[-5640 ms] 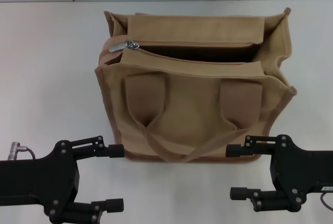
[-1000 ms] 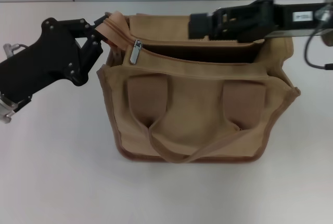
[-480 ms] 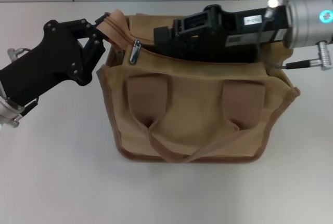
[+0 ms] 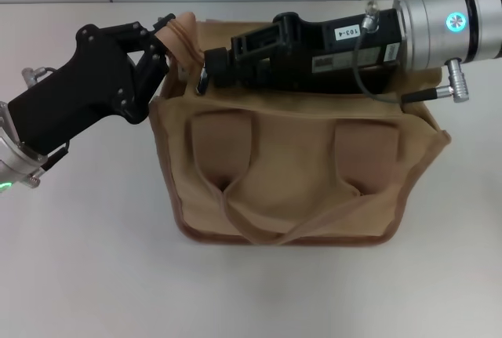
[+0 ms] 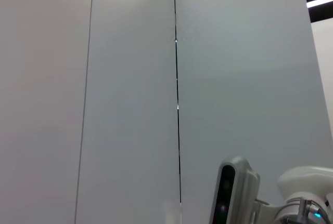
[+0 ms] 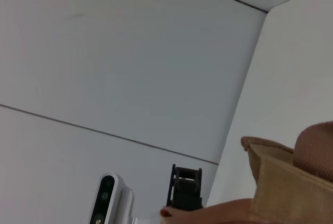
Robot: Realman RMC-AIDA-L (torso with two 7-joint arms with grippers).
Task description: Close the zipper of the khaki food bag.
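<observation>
White table [image 4: 86,259]: left gripper [image 4: 162,40] pinches khaki food bag [image 4: 290,173] upper-left corner; right gripper [image 4: 210,69] at zipper [image 4: 202,81] pull, jaws unclear.

The khaki food bag [image 4: 290,173] is matt woven cloth; the table [image 4: 86,259] looks smooth and matt.

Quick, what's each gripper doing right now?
Left gripper: shut on the khaki food bag at its left end.
Right gripper: at the zipper pull; cannot tell.
</observation>
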